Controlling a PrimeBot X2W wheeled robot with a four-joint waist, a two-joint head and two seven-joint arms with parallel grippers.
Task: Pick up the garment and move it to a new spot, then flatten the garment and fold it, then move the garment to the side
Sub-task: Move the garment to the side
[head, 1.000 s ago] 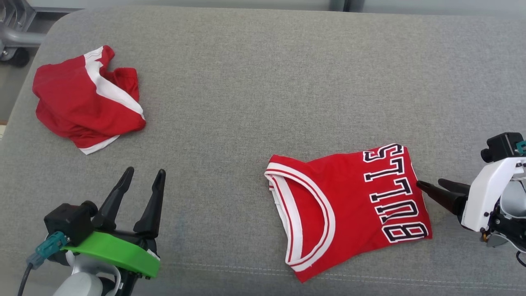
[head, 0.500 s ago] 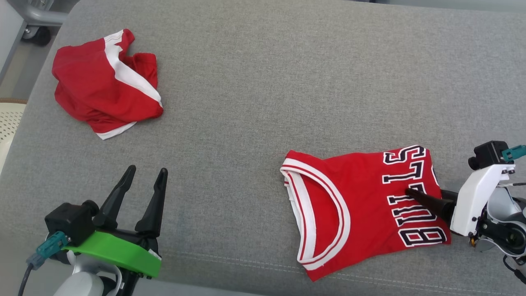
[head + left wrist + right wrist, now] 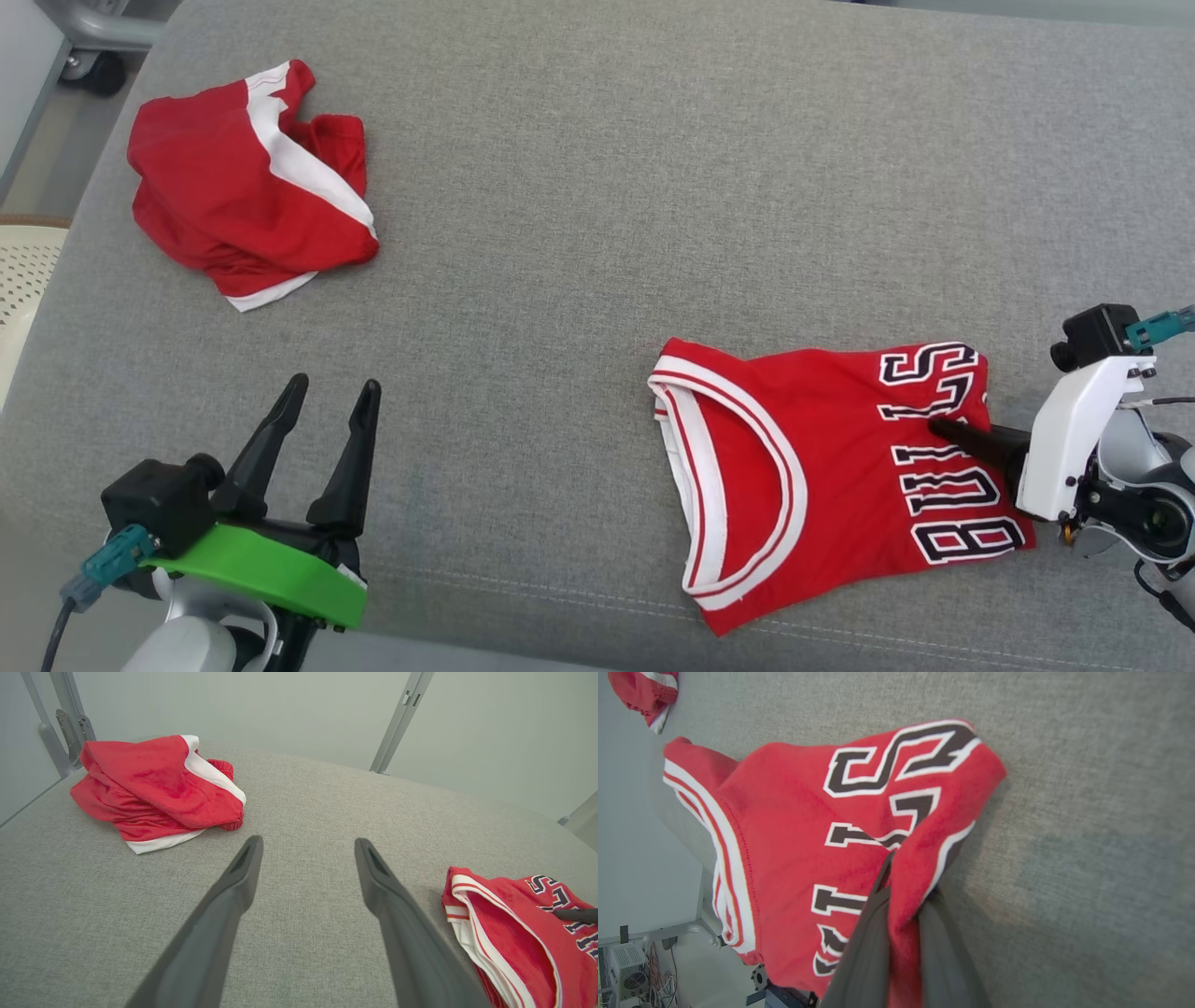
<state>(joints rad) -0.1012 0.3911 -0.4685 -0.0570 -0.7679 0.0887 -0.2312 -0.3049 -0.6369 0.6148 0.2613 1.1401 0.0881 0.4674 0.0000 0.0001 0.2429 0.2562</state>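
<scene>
Bright, even, diffuse light covers the grey cushion (image 3: 579,205). Shadows around the jersey (image 3: 822,467) are faint: in the right wrist view a soft dark band hugs its edge beside the lettering. Close to the lens, the right gripper (image 3: 903,882) blurs under the jersey's fold. Left of the jersey, the left gripper (image 3: 308,842) looks stretched by wide-angle distortion and softens toward the bottom edge.

Crumpled red-and-white cloth (image 3: 233,177) lies on the grey cushion (image 3: 597,168)

The jersey (image 3: 840,420) at four o'clock was soft, matt knit cloth, and the cushion (image 3: 597,187) beneath was coarse grey woven fabric.
</scene>
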